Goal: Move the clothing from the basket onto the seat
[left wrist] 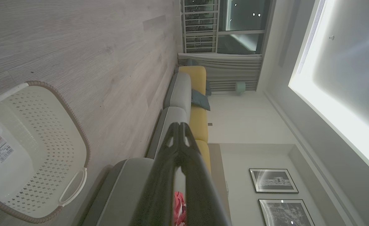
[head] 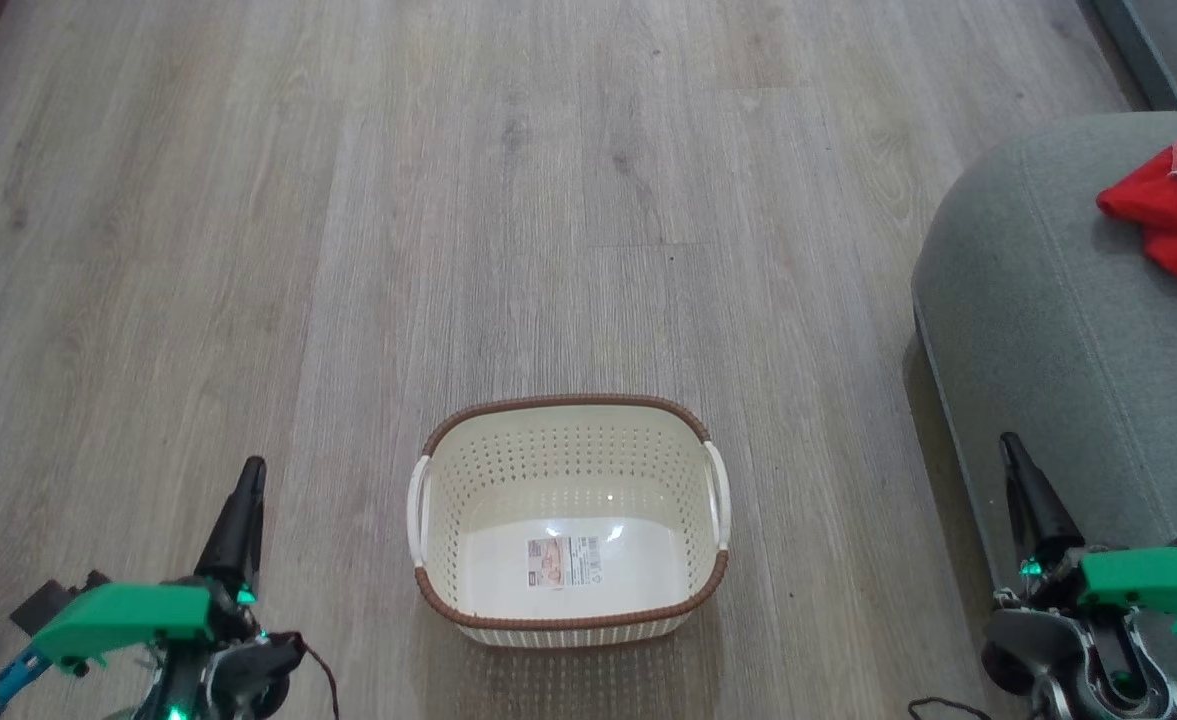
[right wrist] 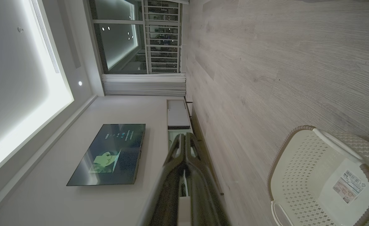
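1. Pale grey wood-plank floor (head: 348, 250) runs the length of the room, and both arms sit low over it.
2. Left gripper (head: 253, 470): its two long dark fingers are pressed tight together with nothing between them, tips pointing up the head view over bare planks.
3. Right gripper (head: 1011, 455): same story, pinched closed and empty, its tip showing against the near edge of the seat.
4. Between the two grippers stands the small oval cream plastic basket (head: 563, 401) with perforated walls, a brown braided rim and white side handles. It is upright on the floor, and a sticker (head: 563, 561) is in plain sight on its bottom.
5. Out to the right, a strip of floor away from the basket, is the large grey upholstered seat (head: 1048, 330) with rounded corners.
6. The bright red fabric clothing (head: 1163, 215) with white panels lies bunched on top of that seat, partly cut off by the frame edge.
7. Further off, a lit wall-mounted television (right wrist: 109, 153) shows past the right gripper's fingers.
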Robot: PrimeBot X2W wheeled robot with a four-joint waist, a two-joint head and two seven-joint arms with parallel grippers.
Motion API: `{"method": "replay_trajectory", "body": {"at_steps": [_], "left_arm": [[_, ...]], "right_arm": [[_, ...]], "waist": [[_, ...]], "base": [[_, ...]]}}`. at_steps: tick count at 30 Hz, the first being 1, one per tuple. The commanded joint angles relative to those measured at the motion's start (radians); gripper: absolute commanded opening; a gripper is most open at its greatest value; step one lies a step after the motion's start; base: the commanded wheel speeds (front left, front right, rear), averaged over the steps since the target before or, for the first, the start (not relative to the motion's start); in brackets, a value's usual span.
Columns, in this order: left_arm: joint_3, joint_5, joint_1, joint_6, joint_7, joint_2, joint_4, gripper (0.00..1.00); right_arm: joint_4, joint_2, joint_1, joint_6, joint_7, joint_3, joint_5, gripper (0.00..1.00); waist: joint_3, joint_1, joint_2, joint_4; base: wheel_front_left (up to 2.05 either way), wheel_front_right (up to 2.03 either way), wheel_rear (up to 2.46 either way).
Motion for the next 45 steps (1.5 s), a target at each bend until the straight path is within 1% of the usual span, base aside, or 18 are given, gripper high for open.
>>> {"method": "replay_trajectory", "body": {"at_steps": [1,45], "left_arm": [[0.036,-0.006,-0.05,-0.01,0.008,0.008,-0.034,0.0],[0.036,-0.006,-0.05,-0.01,0.008,0.008,-0.034,0.0]], "right_arm": [[-0.039,-0.003,-0.056,0.0,0.004,0.017,0.005,0.0],[-0.039,-0.003,-0.056,0.0,0.004,0.017,0.006,0.0]], "waist": [[0.0,0.0,0.0,0.0],[0.0,0.0,0.0,0.0]], "base": [[0.0,0.0,0.0],[0.0,0.0,0.0]]}}
